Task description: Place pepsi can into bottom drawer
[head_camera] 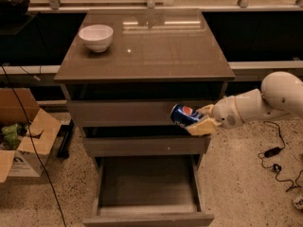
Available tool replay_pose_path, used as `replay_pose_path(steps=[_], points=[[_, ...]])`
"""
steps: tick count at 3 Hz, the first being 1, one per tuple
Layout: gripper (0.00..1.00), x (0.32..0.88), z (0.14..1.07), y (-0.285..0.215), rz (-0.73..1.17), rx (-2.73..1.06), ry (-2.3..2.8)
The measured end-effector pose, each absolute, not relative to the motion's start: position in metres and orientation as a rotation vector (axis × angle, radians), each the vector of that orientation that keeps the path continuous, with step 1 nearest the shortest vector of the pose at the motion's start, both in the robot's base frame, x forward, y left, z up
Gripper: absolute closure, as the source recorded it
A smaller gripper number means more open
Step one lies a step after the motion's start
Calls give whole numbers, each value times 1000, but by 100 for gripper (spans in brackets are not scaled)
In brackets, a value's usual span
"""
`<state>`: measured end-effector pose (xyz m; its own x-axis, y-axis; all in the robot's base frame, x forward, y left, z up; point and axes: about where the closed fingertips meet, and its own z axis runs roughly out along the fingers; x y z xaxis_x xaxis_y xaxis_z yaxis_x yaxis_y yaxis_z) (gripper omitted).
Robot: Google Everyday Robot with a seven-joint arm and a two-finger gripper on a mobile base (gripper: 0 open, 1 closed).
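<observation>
The pepsi can (183, 115) is a blue can with a red-white-blue logo, held on its side in my gripper (200, 120). The gripper is shut on it, with tan fingers (202, 127) above and below the can. It hangs in front of the cabinet's right side, level with the upper drawer front. The bottom drawer (147, 217) is pulled open below, a wide wooden tray with nothing in it. The can is above the drawer's right half, well clear of it.
A white bowl (96, 37) stands on the cabinet top (156, 51) at the back left. An open cardboard box (21, 136) sits on the floor at the left. Black cables (272, 160) lie on the floor at the right.
</observation>
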<state>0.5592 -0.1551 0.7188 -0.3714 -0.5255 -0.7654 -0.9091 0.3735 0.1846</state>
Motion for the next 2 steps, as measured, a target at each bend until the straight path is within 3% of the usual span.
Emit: replay_pose_path(steps=[2], points=[[100,558,711,-149,811,-1250,2051]])
